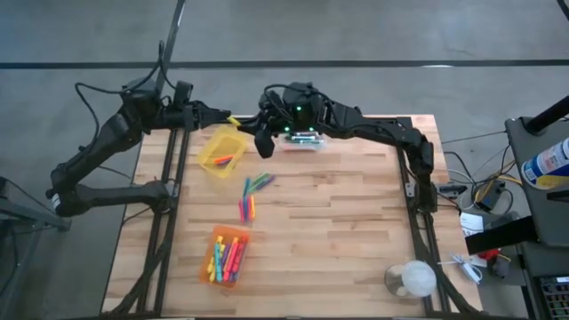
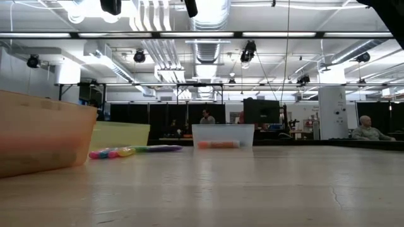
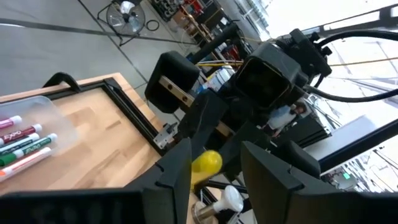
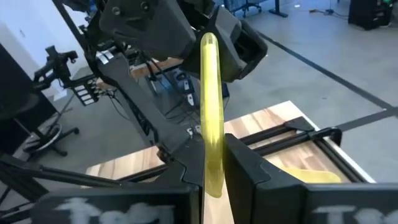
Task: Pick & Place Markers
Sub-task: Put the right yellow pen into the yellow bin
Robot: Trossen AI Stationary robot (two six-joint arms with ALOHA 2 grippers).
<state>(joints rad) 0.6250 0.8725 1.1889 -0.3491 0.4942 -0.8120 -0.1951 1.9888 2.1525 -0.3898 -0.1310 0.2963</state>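
Note:
A yellow marker [image 4: 210, 99] is held high over the table's far left part, with my right gripper [image 4: 212, 149] shut on it. Its free end [image 3: 206, 163] reaches between the open fingers of my left gripper [image 3: 214, 155]. I cannot tell whether that end touches them. In the high view the two grippers [image 1: 224, 116] [image 1: 258, 124] face each other above the yellow bin [image 1: 222, 151]. Loose markers [image 1: 253, 191] lie on the wood. My right gripper pinches the yellow marker near one end [image 4: 211, 174] between its two fingers. The fingers come about level from the table's right side. The marker runs on along them and sticks out past their tips toward the left gripper, lifted clear of the table.
The yellow bin holds two markers. An orange bin [image 1: 228, 256] with several markers stands near the front left. A clear bin [image 1: 302, 140] with markers sits at the far middle under the right arm. A clear jar with a white ball [image 1: 413, 277] stands at the front right corner.

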